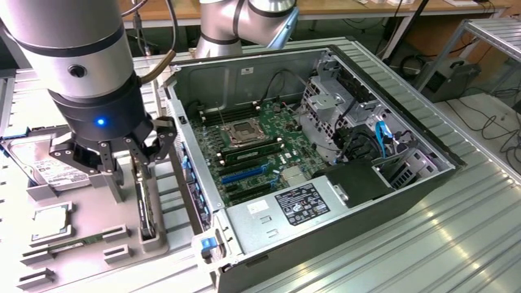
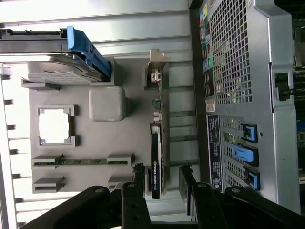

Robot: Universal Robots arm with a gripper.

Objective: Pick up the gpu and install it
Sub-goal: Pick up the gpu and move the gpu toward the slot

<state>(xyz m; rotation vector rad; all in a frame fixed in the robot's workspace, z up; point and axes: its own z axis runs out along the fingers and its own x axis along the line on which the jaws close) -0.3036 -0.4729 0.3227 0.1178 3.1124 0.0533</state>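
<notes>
In the exterior view, the gpu (image 1: 146,210) (image 2: 156,148) stands on edge in a slot along the 3 o'clock edge of a grey tray (image 1: 85,204) (image 2: 131,138). The tray sits on the bench (image 1: 407,256) at 9 o'clock from the open case (image 1: 228,73), just beside it. The end effector (image 1: 134,168) (image 2: 161,169) hangs over the card's far end with its fingers (image 2: 138,174) spread, one on each side of the card and apart from it. A drive (image 1: 53,171) lies at 10 o'clock from the gpu, and a processor (image 1: 49,223) at 9 o'clock.
</notes>
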